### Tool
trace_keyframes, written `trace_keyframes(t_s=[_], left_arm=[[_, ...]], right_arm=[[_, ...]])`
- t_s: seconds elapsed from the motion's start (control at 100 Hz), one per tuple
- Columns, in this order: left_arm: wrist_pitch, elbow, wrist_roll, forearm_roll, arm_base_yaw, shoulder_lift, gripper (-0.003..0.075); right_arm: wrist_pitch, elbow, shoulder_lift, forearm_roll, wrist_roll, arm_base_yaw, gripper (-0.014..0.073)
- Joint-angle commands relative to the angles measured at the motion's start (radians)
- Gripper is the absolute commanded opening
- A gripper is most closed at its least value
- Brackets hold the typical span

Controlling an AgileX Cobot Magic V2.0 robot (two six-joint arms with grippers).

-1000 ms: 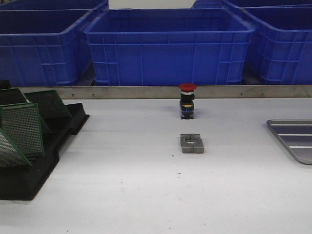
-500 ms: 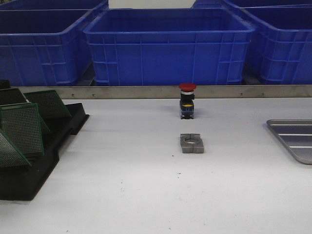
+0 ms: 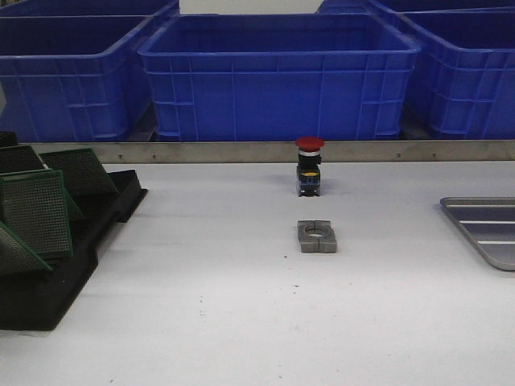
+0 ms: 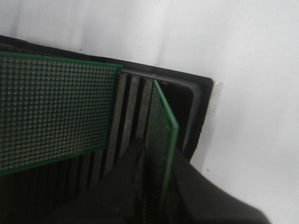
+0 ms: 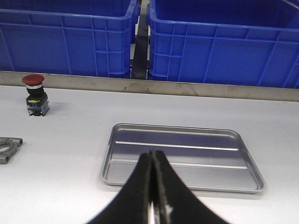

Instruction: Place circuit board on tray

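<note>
Gripping: left fingers [image 4: 161, 186] closed on the edge of a board [image 4: 163, 135], seen edge-on and upright over the rack [image 4: 135, 112]
Right fingers [image 5: 153, 196]: pressed together, nothing between them, above the worktop [image 5: 70, 168] just short of the tray's near rim
Board: at the rack's end slots, near the rack's corner; whether lifted clear of its slot cannot be told
Other boards [image 4: 51, 112]: one broad face beside the gripped one, separated by bare slots; in the front view several [image 3: 36, 213] leaning in the rack at far left
Rack: black, slotted, on the worktop's left side [image 3: 48, 273]
Tray [image 5: 182, 156]: silvery, ribbed, flat on the worktop at far right [image 3: 491, 225], well apart from the rack
Button [image 3: 309, 166]: red cap, standing mid-worktop
Clamp [image 3: 317, 236]: grey, just nearer than the button
Bins [image 3: 278, 76]: blue, behind the metal rail
</note>
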Motion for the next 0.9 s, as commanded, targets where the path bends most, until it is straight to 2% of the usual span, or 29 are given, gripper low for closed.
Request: trace_keyframes(t_s=[0.0,0.21,0.3,0.42,0.66,0.78,0.89], left_arm=[[0.03,-0.027,-0.005,-0.025,-0.006,-0.038,-0.0017],[0.246,-0.12,-0.005,-0.032,-0.006,-0.13,-0.0017],[0.324,-0.16,-0.005,-0.084,-0.006,-0.158,-0.0017],[0.395,-0.177,-0.005,-0.287,-0.006,-0.169,-0.0017],[0.497,-0.177,-0.005,-0.823,-0.006,-0.107,-0.0017],[0.597,-0.177,-0.005,-0.985,-0.026,-0.044,-0.0017],[0.65,-0.177,-0.005,-1.041,-0.086,0.014,-0.0017]], right_arm=[[-0.08,0.001,-0.017,-0.009,-0.001,0.0,-0.0062],[-0.08,0.001,-0.017,-0.009,-0.001,0.0,-0.0062],[-0.08,0.001,-0.017,-0.009,-0.001,0.0,-0.0062],[-0.08,0.001,-0.017,-0.009,-0.001,0.0,-0.0062],[-0.08,0.001,-0.017,-0.009,-0.001,0.0,-0.0062],[-0.08,0.001,-0.017,-0.009,-0.001,0.0,-0.0062],[-0.08,0.001,-0.017,-0.009,-0.001,0.0,-0.0062]])
